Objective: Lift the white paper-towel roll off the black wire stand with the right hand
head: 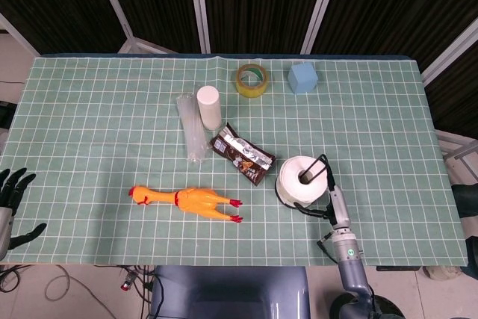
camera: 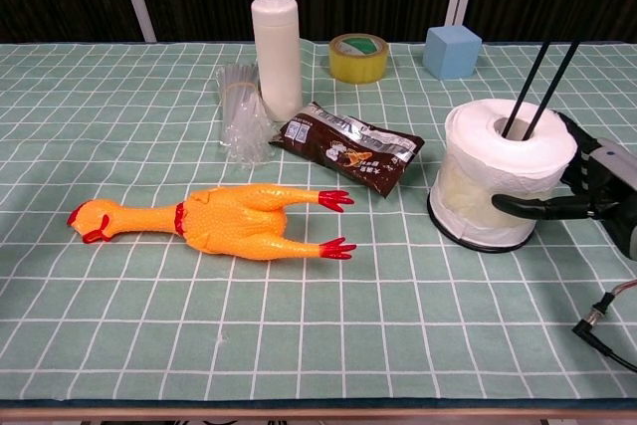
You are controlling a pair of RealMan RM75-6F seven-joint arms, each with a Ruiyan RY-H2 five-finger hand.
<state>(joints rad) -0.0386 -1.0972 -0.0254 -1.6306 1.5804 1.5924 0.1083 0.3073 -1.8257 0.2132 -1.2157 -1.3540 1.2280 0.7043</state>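
The white paper-towel roll [head: 302, 182] [camera: 503, 181] sits upright on the black wire stand [camera: 552, 57], whose two rods rise through its core; the round base [camera: 468, 241] shows under the roll. My right hand [head: 330, 203] [camera: 587, 186] is wrapped round the roll's right side. Its thumb lies across the front face and its fingers [camera: 572, 141] reach behind. My left hand [head: 11, 199] hangs off the table's left front edge, fingers apart, holding nothing.
A brown snack packet [head: 243, 155] lies just left of the roll, and a rubber chicken [head: 187, 201] further left. A white bottle [head: 208, 107] and a clear plastic sleeve [head: 192, 136] stand behind. Tape [head: 252, 80] and a blue cube [head: 302, 78] sit at the back.
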